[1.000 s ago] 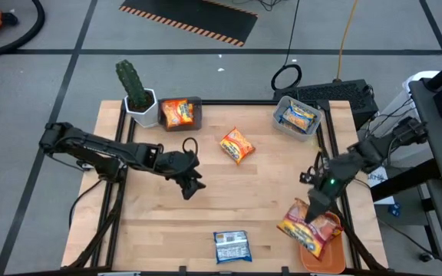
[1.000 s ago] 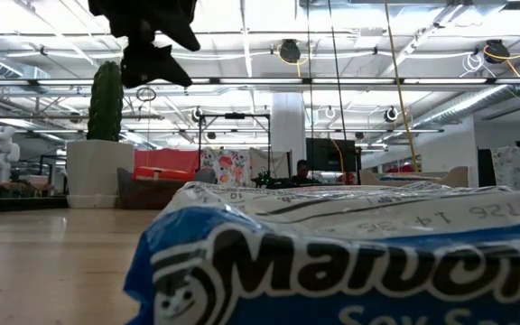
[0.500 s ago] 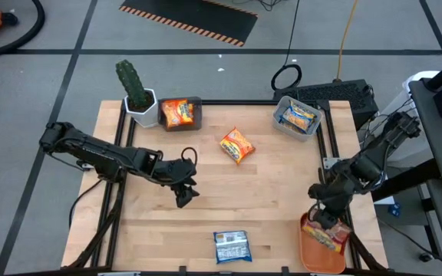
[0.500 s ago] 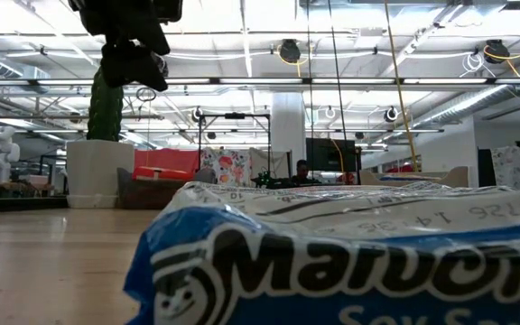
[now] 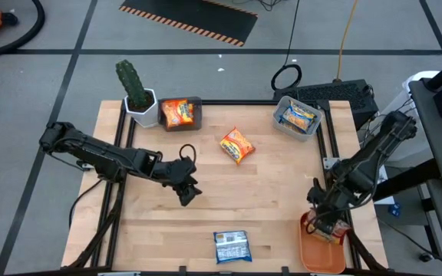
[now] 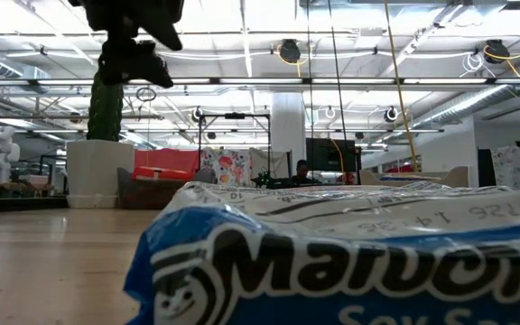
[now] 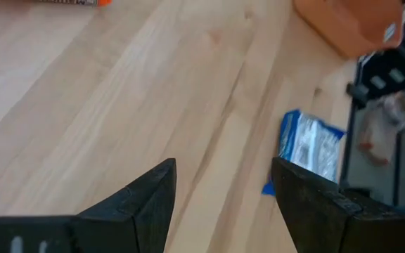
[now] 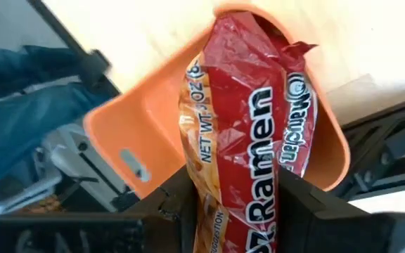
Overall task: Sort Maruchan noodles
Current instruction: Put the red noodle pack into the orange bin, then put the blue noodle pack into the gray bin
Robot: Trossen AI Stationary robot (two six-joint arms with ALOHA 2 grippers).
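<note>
right gripper [image 8: 234, 193]: over the orange tray [image 5: 322, 253] at the table's front right corner, fingers clamped on the red ramen packet [image 8: 241, 119].
red packet axis: long axis runs straight out from the fingers, far end still above the tray.
left gripper [image 7: 223, 193]: fingers spread, holding nothing, above bare wood mid-table; blue packet [image 5: 231, 245] lies ahead of it near the front edge.
other packets: orange packet [image 5: 237, 145] loose mid-table; one each in the dark bin [image 5: 179, 113] and grey bin [image 5: 298, 116].
view gap: only the right wrist view shows the grip; the high view hides it.
</note>
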